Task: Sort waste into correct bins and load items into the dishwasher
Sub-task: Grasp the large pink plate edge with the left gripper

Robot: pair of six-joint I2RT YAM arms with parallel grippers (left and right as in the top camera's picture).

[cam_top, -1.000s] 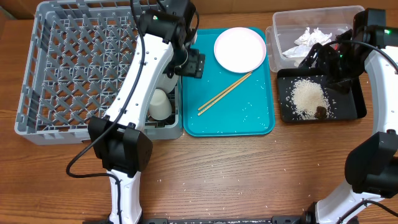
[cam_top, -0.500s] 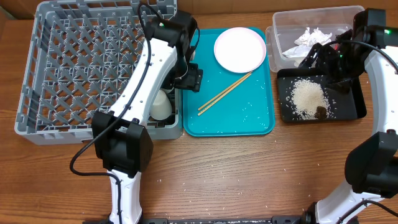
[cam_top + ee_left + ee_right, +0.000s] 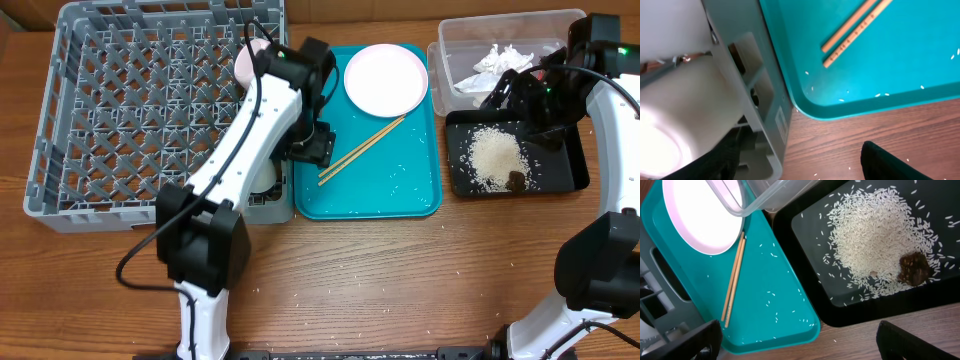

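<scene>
While I watch from overhead, the left gripper [image 3: 312, 147] hangs over the seam between the grey dish rack [image 3: 130, 110] and the teal tray [image 3: 410, 195]. The plate [image 3: 386, 80] sits at the tray's far end, and the chopsticks [image 3: 362, 150] lie slanted just below it, side by side. A small white cup [image 3: 262, 180] peeks out under the arm in the rack's near right corner. Across the table [image 3: 400, 290], the right gripper [image 3: 518, 100] hovers where the clear tub [image 3: 455, 40] meets the black tray [image 3: 570, 170]. The napkin [image 3: 503, 60] is in the tub, and the rice [image 3: 493, 157] and brown lump [image 3: 515, 181] are in the black tray.

Left wrist now: fingers [image 3: 890, 165] spread wide, nothing between them, rack and tray edges underneath. Rack wall on the left, teal tray corner on the right with the chopstick ends and a few stray grains. That pale rounded shape inside the rack is probably the cup, though the glare is too strong to be sure.

Right wrist: jaws spread wide as well, and empty. Below them is the rice heap with the lump at its edge. The tub corner overlaps the plate, and the chopsticks lie just beside it.
</scene>
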